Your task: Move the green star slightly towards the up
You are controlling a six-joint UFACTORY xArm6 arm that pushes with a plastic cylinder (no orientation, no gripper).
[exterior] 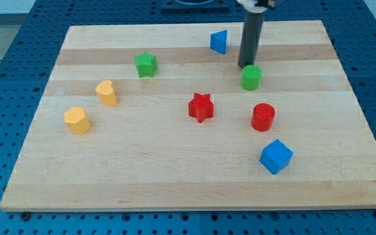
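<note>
1. The light wooden bench (175, 183) carries eight small coloured blocks. The task's thing, the green plastic star (146, 64), lies in the upper left part of the board, well apart from my tip (246, 66).
2. My tip, the lower end of the dark rod, stands just behind the green plastic cylinder (251, 77), touching it or nearly so; contact cannot be confirmed. No gripper is fitted, so there is nothing to open or close.
3. Risk: a move straight to the view's left could drag the green cylinder along, or clip the blue plastic triangular block (219, 42) near the top.
4. Risk: the star must be pushed from its lower side; an approach from the right would shove it sideways toward the yellow plastic heart-like block (107, 93).
5. Risk: "slightly" allows little travel; an over-long push carries the star toward the top edge.
6. An off-centre push would likely spin the star rather than move it.
</note>
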